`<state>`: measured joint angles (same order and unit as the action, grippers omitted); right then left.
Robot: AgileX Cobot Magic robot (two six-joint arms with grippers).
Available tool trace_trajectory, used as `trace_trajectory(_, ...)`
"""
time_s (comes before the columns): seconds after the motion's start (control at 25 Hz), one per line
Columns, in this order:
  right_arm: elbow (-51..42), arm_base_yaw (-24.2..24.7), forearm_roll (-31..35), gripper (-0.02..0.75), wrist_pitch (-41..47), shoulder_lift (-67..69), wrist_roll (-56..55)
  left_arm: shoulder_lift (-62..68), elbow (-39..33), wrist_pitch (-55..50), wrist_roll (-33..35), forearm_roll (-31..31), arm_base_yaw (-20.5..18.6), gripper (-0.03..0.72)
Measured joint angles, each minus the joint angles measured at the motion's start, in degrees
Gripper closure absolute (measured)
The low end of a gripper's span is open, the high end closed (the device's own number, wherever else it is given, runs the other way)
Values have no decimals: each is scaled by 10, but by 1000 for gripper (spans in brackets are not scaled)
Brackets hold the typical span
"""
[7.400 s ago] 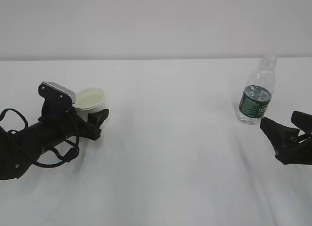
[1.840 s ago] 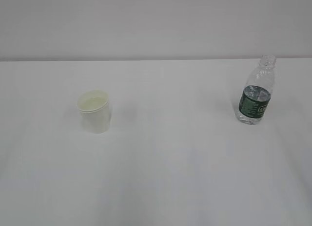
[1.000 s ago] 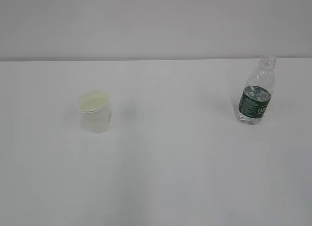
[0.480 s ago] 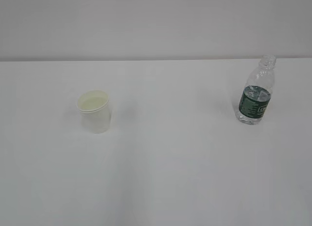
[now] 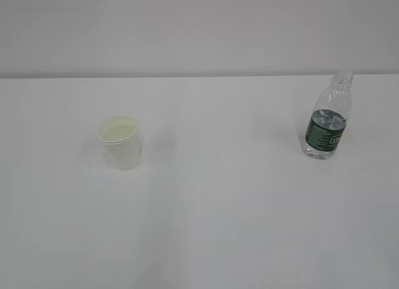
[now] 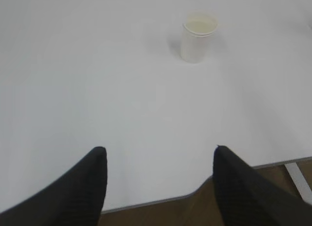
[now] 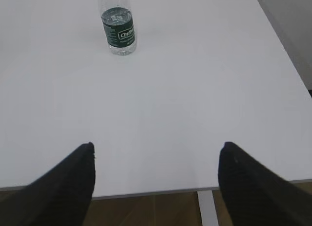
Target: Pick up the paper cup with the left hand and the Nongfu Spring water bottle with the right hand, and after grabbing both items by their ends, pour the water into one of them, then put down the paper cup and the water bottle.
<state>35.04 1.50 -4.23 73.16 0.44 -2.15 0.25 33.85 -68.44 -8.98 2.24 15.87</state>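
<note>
The white paper cup [image 5: 121, 142] stands upright on the left of the white table, with a pale cream inside; the left wrist view shows the cup [image 6: 198, 36] far ahead. On the right stands the clear C'estbon water bottle [image 5: 328, 117], uncapped, with a dark green label; water fills it to about the label's top. The bottle [image 7: 118, 30] is far ahead in the right wrist view. My left gripper [image 6: 159, 153] hangs open over the table's near edge, nothing between its fingers. My right gripper [image 7: 156, 149] is likewise open and empty. Neither arm shows in the exterior view.
The white table [image 5: 224, 202] runs to a pale wall at the back. Its near edge [image 6: 161, 200] and brown floor show below both grippers. A white table leg [image 7: 207, 208] stands under the right front edge, and the table's right edge [image 7: 282, 46] slants away.
Over the last second the cup and bottle have stood still. Much earlier, both arms were in the exterior view beside the cup and bottle; they have since withdrawn out of it.
</note>
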Motion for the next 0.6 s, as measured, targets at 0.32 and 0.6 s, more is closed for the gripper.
trace_trajectory(0.32,-42,0,-1,150,-10,0,1,0,-17,10,0,5,0,204)
trace_trajectory(0.6,-59,0,-1,150,-61,0,1,0,-29,37,0,16,0,204)
